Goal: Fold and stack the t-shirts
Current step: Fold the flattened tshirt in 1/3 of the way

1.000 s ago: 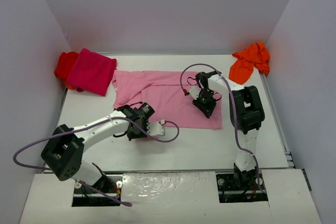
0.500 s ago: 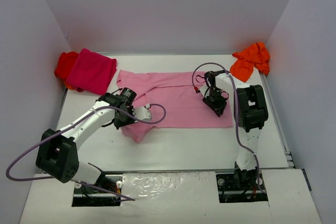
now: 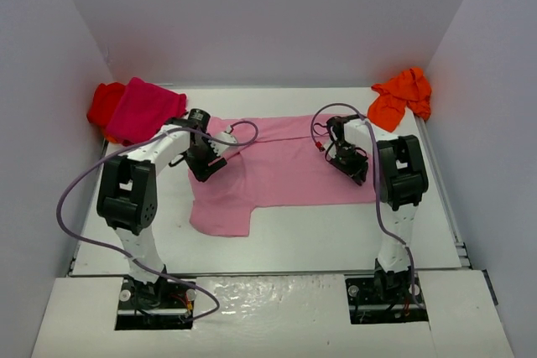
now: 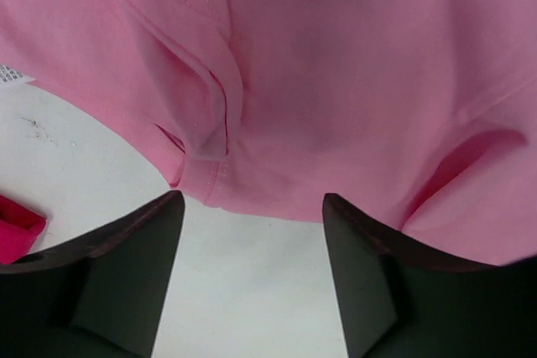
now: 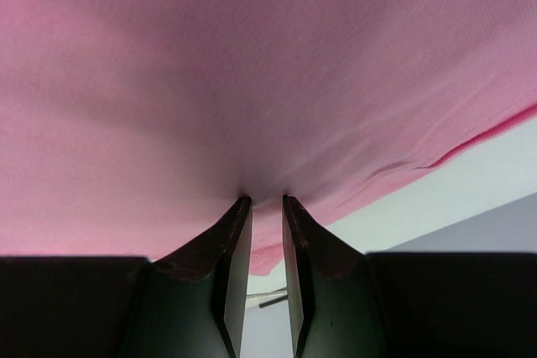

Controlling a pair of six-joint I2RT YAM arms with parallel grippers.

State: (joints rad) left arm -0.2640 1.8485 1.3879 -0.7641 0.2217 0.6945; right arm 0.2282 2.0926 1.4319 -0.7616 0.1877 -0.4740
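Most of red t-shirt out of sight beneath magenta t-shirt

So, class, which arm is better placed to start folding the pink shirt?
Right. The right hand pinches the pink shirt; the left hand is open over the shirt's edge, gripping nothing.

The left arm and right arm reach forward. The left gripper has fingers wide apart; the right gripper (pointing down too) has them almost together.
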